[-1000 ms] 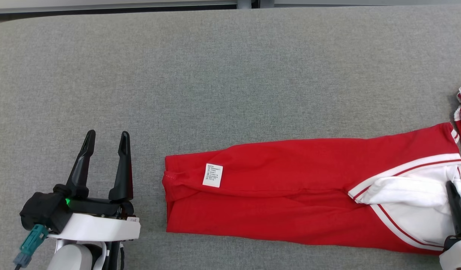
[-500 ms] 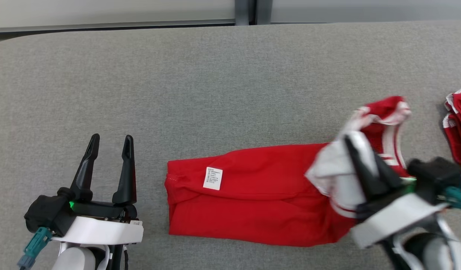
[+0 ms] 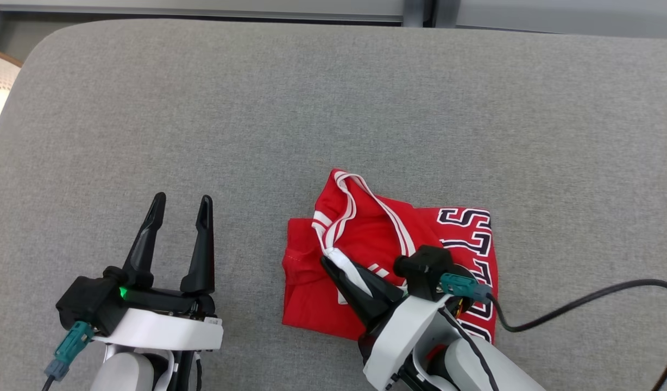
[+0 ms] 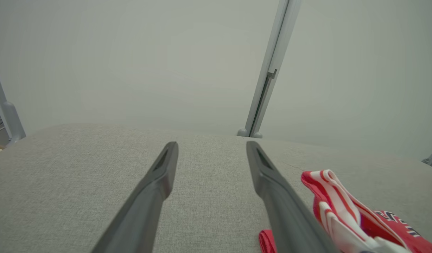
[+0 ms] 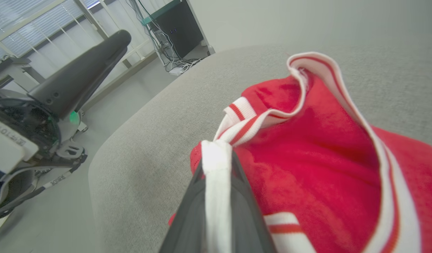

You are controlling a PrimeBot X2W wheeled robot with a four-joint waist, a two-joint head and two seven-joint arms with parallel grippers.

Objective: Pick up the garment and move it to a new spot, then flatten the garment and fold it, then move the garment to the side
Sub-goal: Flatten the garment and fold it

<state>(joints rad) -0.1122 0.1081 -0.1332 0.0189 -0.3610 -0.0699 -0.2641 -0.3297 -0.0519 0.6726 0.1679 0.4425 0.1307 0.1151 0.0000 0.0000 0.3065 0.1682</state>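
Right now my right fingers [image 3: 336, 271] are clamped on the white trim of the red jersey [image 3: 366, 228], folded on the grey bench [image 3: 312, 108]; my left fingers [image 3: 203, 217] stand wide, empty, beside it.

Grey fabric-covered table [image 3: 149, 108] bears a folded red garment [image 3: 312, 293]
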